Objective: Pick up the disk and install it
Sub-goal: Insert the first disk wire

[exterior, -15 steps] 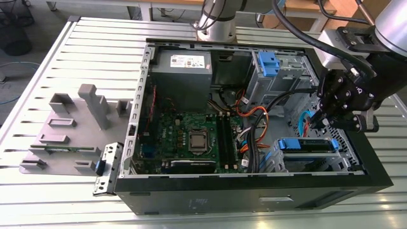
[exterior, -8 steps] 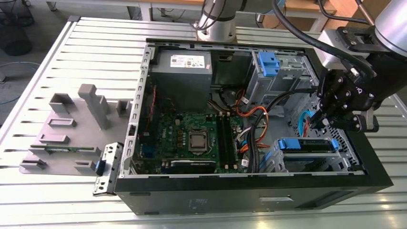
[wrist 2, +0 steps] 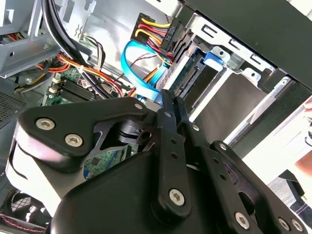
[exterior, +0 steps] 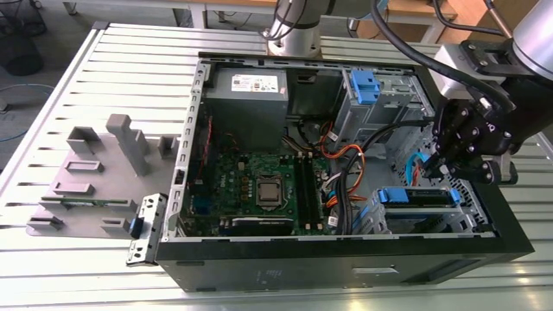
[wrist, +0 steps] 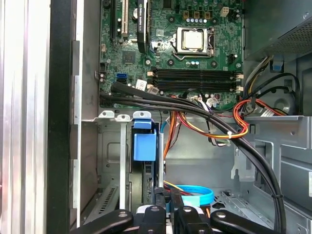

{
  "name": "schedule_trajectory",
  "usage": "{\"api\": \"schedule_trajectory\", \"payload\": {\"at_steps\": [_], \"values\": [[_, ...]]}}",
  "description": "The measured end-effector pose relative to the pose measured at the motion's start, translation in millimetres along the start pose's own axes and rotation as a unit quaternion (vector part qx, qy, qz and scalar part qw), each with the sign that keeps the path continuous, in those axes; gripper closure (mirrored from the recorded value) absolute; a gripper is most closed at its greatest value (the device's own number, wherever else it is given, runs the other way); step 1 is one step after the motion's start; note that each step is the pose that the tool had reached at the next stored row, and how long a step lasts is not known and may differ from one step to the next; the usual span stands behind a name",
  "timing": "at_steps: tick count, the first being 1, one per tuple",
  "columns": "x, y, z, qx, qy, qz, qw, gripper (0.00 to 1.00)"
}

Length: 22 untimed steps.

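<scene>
From my console, the claw point(exterior: 451, 170) hangs inside the open computer case point(exterior: 346, 259) at its near corner on the exterior view's right. Its two fingers point(wrist 2: 171, 114) are nearly closed with something thin between them (most likely the blue cable). The disk point(exterior: 416, 196) is not in hand. It sits in the low bay just beside and below the claw, toward the exterior view's left. In the first wrist view the disk point(wrist: 145, 146) stands on edge. Its long axis runs straight away from the claw point(wrist: 165, 197) toward the motherboard point(wrist: 185, 53).
</scene>
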<state>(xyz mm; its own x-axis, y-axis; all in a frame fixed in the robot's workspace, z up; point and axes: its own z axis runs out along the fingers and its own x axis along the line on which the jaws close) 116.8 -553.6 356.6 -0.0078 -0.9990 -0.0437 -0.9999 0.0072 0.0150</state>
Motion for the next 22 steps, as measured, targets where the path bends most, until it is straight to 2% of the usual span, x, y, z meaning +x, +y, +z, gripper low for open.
{"api": "schedule_trajectory", "payload": {"at_steps": [7, 14, 18, 22], "values": [[2.7, -0.1, 1.4, 0.0, 0.0, 0.0, 1.0, 0.84], [4.9, -0.1, 6.3, 0.0, 0.0001, 0.0, 1.0, 0.84], [4.9, -0.2, 7.0, 0.0, -0.0002, 0.0, 1.0, 0.84], [5.9, 0.1, 9.7, 0.001, 0.0, 0.0, 1.0, 0.84]]}}
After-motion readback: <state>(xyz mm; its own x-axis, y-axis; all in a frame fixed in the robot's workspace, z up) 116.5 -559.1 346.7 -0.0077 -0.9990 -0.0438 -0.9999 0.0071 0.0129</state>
